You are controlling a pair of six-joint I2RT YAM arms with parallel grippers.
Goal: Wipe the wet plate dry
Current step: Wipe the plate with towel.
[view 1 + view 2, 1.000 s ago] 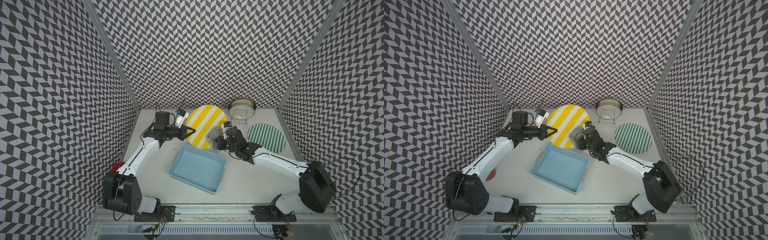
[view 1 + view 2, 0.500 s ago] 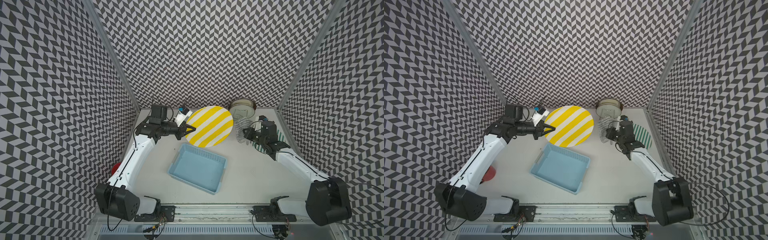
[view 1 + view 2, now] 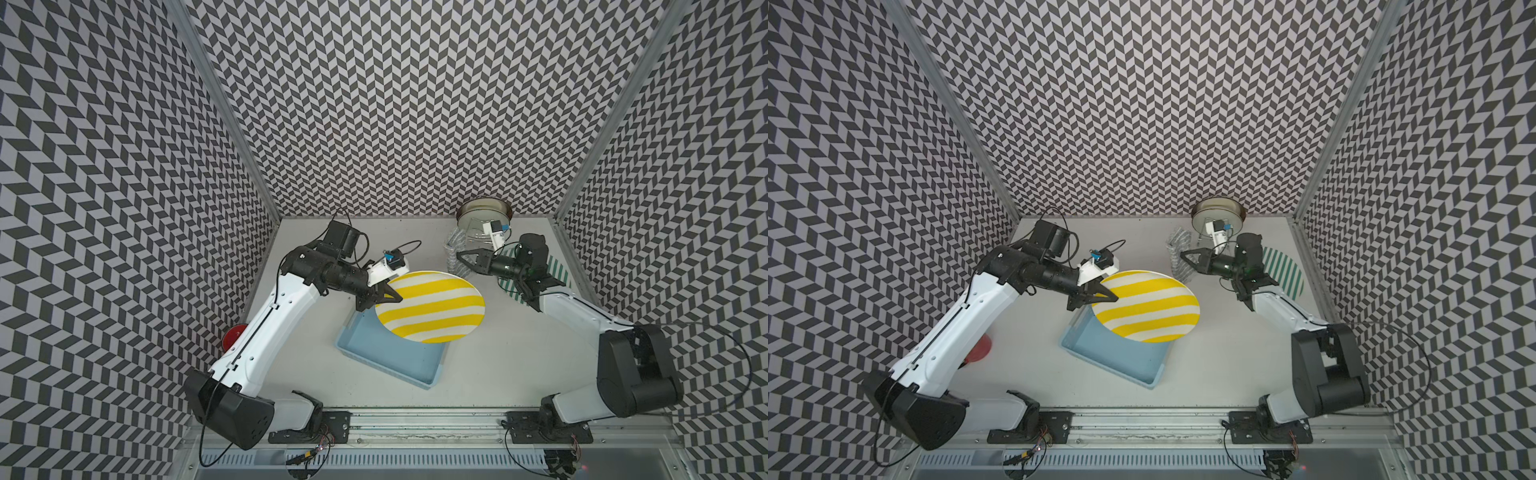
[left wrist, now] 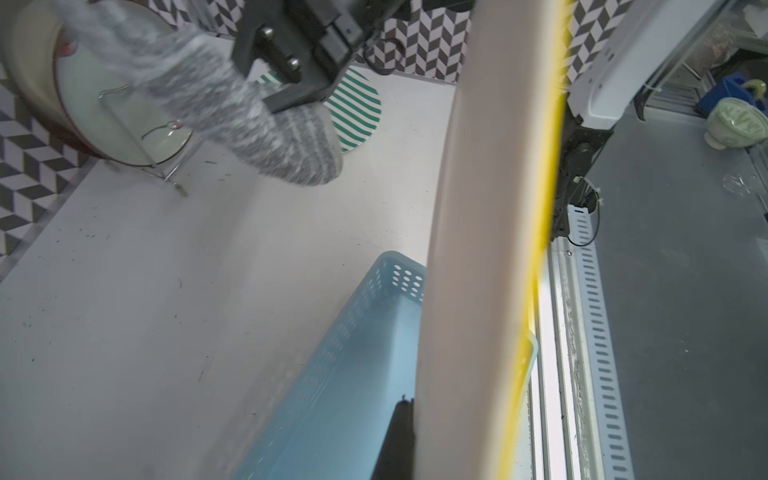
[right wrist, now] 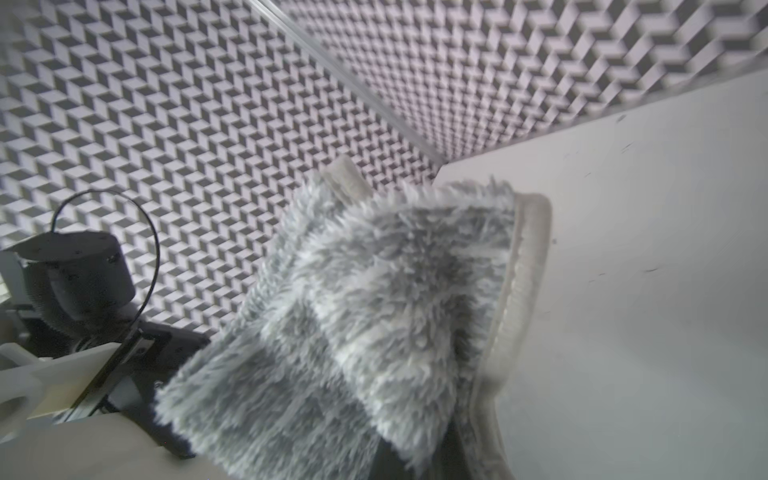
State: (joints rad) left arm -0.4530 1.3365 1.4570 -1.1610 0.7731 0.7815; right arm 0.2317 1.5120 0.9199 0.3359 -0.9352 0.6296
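The yellow-and-white striped plate (image 3: 432, 307) (image 3: 1146, 307) hangs in the air over the back part of a blue basket (image 3: 390, 361). My left gripper (image 3: 395, 297) (image 3: 1112, 297) is shut on its left rim. In the left wrist view the plate (image 4: 478, 249) shows edge-on, with one dark finger (image 4: 398, 436) against its pale underside. My right gripper (image 3: 459, 259) (image 3: 1183, 257) is at the back right, apart from the plate, and is shut on a grey fluffy cloth (image 3: 453, 249) (image 3: 1177, 251) (image 4: 257, 120). The cloth (image 5: 374, 311) hides its jaws in the right wrist view.
A metal-rimmed dish on a wire stand (image 3: 484, 212) is by the back wall, just behind the right gripper. A green-striped plate (image 3: 557, 270) lies flat under the right forearm. A red object (image 3: 232, 336) sits by the left wall. The basket (image 3: 1113, 353) occupies the middle.
The right gripper has pulled the cloth off the plate and swung to the back right. The left arm has carried the plate forward over the basket and laid it flatter.
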